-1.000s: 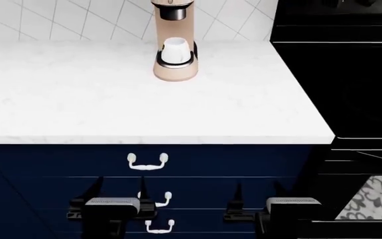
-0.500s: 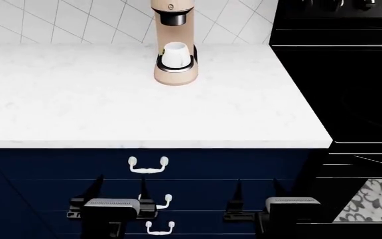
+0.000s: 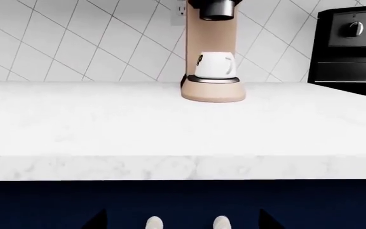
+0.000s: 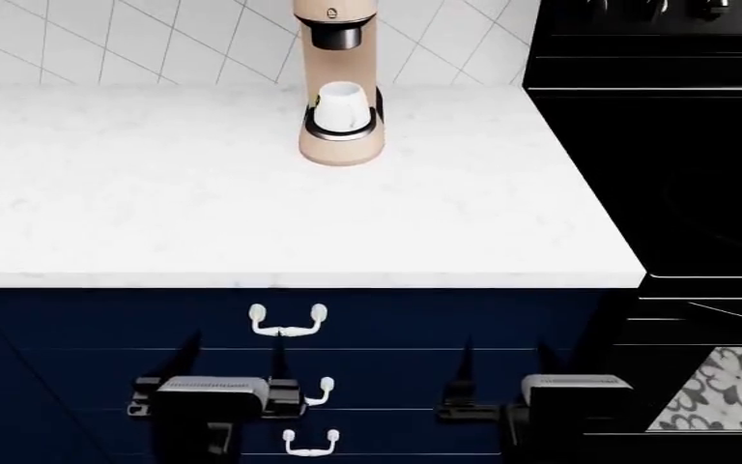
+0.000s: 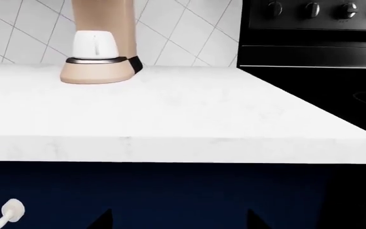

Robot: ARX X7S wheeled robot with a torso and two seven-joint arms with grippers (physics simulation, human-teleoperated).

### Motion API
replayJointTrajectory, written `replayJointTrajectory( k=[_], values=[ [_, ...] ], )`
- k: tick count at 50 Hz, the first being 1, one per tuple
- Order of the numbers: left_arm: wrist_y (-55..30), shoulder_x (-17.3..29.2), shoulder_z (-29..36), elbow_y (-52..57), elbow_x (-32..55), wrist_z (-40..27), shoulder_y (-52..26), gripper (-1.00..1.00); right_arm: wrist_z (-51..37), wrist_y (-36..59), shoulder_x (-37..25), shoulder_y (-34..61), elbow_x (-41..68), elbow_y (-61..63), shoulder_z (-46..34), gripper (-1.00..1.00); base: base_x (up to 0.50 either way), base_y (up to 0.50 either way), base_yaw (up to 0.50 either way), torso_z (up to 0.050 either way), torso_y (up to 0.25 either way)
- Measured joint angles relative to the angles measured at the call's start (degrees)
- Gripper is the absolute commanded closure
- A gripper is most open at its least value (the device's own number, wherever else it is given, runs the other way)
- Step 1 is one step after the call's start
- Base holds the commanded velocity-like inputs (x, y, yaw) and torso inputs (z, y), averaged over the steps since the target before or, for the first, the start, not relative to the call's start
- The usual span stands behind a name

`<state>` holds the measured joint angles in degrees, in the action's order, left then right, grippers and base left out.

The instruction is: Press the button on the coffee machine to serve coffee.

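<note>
The tan coffee machine (image 4: 340,140) stands at the back of the white counter (image 4: 216,213), with a white mug (image 4: 340,106) on its black-rimmed base under the black spout collar. A small dark button (image 4: 332,13) shows near its top. It also shows in the left wrist view (image 3: 211,57) and the right wrist view (image 5: 100,47). My left gripper (image 4: 235,360) and right gripper (image 4: 505,360) hang low in front of the navy drawers, well below the counter edge and far from the machine. Both are open and empty, with only the dark fingertips (image 3: 99,219) (image 5: 103,218) showing in the wrist views.
A black oven (image 4: 661,145) with knobs (image 5: 310,9) adjoins the counter on the right. White drawer handles (image 4: 286,324) sit on the navy cabinet front between and above my grippers. White tiled wall (image 4: 113,43) behind the counter. Patterned floor (image 4: 719,387) at lower right.
The head view has tilted up a little, so the counter sits lower in frame and more of the machine's top shows. Both grippers sit slightly higher, still open.
</note>
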<state>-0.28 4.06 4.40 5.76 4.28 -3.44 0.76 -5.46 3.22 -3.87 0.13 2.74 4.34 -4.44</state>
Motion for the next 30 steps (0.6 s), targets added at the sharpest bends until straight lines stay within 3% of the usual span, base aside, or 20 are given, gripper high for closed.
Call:
replayJointTrajectory(
  k=[15,30],
  values=[
    [-29.8,2.3,-1.9,25.7,7.4,-1.8,-6.0,-1.00,-0.8,23.8,-2.6,3.7,-0.8,24.2,0.5,-1.00,0.00,0.00,0.00,0.000,0.000],
    [-66.9,2.3,-8.9,39.3,19.1,-4.8,-28.5,-1.00,1.9,63.8,-4.9,26.9,2.9,43.5,4.1,-1.00,0.00,0.00,0.00,0.000,0.000]
  ],
)
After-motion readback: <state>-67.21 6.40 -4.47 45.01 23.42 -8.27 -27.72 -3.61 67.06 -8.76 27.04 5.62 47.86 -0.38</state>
